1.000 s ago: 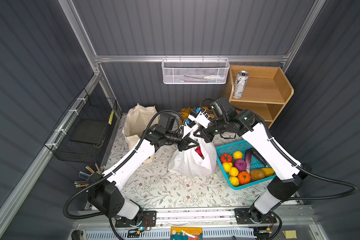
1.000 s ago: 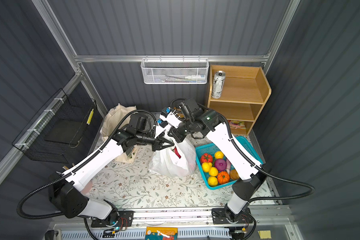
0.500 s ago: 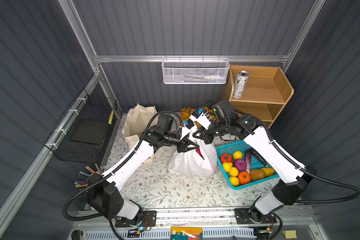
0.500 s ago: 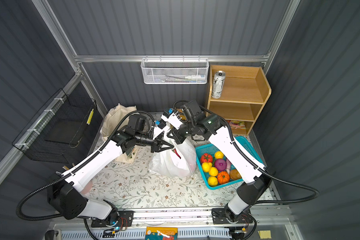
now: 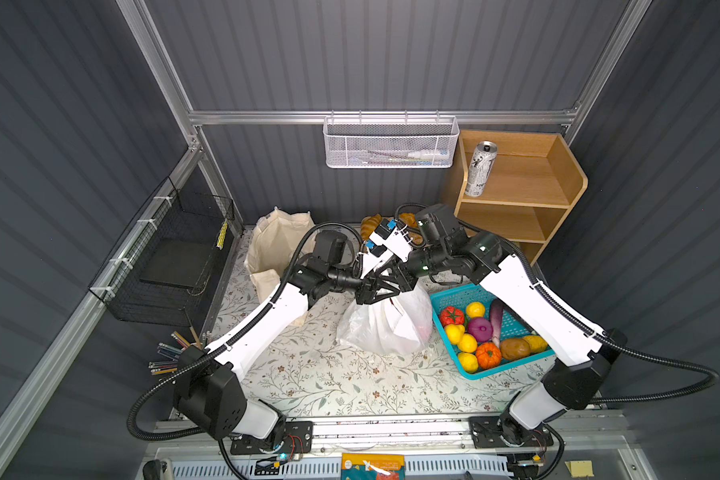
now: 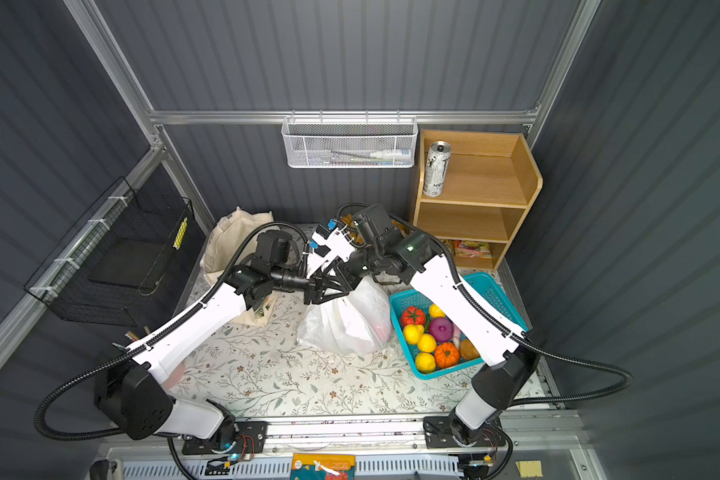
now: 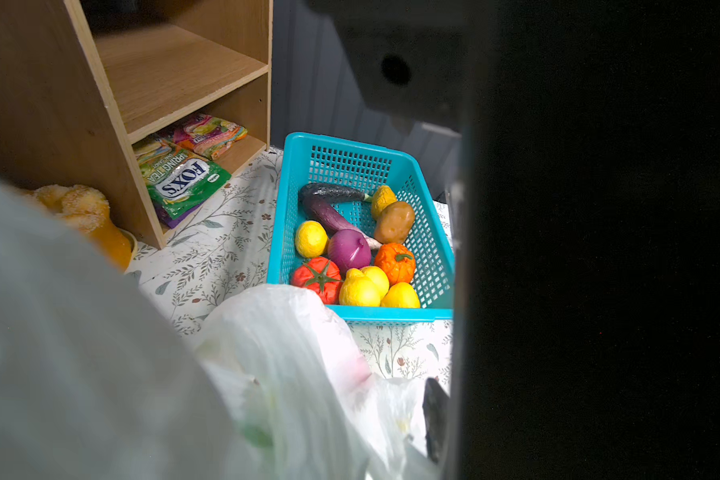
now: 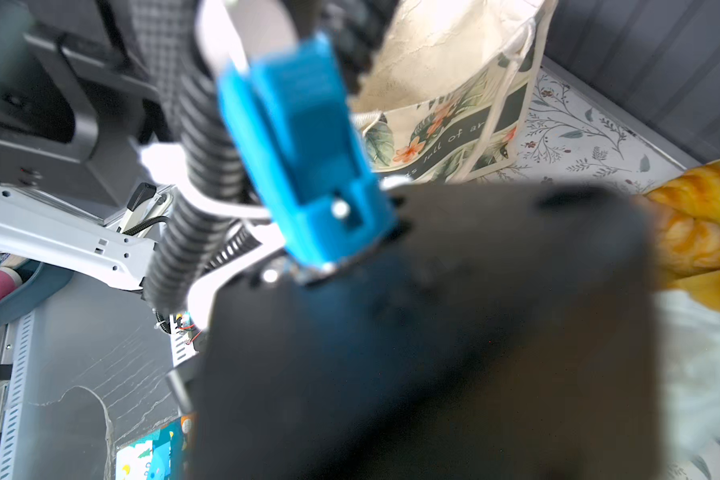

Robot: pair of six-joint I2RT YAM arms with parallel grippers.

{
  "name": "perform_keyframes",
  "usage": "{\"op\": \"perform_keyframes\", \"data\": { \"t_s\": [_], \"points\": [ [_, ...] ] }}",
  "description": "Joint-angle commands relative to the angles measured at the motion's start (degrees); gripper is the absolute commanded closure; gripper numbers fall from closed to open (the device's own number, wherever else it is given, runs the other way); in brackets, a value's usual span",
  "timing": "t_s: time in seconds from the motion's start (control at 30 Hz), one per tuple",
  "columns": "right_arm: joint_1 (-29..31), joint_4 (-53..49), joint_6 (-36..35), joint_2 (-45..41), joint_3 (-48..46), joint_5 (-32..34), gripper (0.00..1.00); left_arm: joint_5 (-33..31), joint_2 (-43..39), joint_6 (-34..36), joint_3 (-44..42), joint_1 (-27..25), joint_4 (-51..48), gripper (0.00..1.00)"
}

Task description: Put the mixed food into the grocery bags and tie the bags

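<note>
The right gripper has edged leftward to meet the left gripper, whose opening cannot be made out. Cream canvas tote sits back left. White plastic bag, mid-table, shows pink inside. The right gripper is closed, seemingly pinching the bag's gathered top. The drink can stands on the shelf. Tying seems underway; next, the handles need crossing.

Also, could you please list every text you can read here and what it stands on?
"FOX'S", "SPRING TEA": green sweet packet.
"full of a", cut off: canvas tote, dark band.
Drink can lettering: too small to read.
Pink sweet packet print: too blurred.
</note>
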Motion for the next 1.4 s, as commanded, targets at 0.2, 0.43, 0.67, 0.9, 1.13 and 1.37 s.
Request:
{"op": "perform_keyframes", "data": {
  "t_s": [0.2,0.43,0.67,0.9,1.13,1.37],
  "points": [
    [0.52,3.23,2.46,-0.01,-0.86,0.83,0.98,-3.59,-3.86,-6.67,-5.33,0.37,12.5,0.87],
    [-0.18,3.05,4.16,-1.39,0.34,2.03,0.49,-4.3,-3.42,-7.27,-6.52,0.34,13.83,1.0],
    [-5.85,6.01,9.76,-7.18,-1.43,-3.91,0.27,-4.2,-3.17,-6.95,-6.69,0.34,14.03,1.0],
    [-9.39,10.14,11.91,-8.99,-5.66,-4.37,0.23,-2.96,-2.64,-6.18,-5.65,0.34,12.48,1.0],
    [-8.53,9.96,11.03,-5.26,-4.17,-5.59,0.21,-1.05,-1.84,-5.76,-4.49,0.35,11.04,1.0],
    [-8.56,11.88,11.34,-5.3,-8.26,-7.68,0.65,-1.53,-3.37,-5.6,-6.34,0.37,14.42,0.9]
  ]
}}
